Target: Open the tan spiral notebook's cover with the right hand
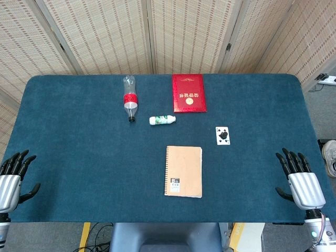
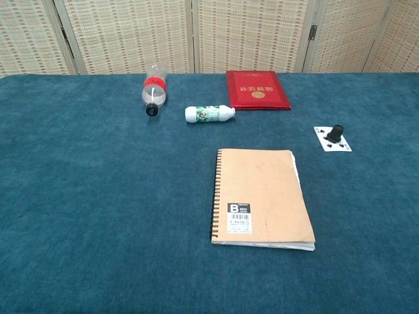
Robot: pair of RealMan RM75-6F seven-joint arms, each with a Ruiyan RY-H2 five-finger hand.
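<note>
Hands (image 1: 303, 181) appear overhead only; notebook (image 2: 260, 196) closed.

A white letter B on a black square is showing on the label near the notebook's (image 2: 262, 196) bottom edge, a barcode beneath it. Gold characters are showing on the red booklet (image 2: 257, 89), too small to read. The playing card (image 2: 332, 139) is showing black pips.
</note>
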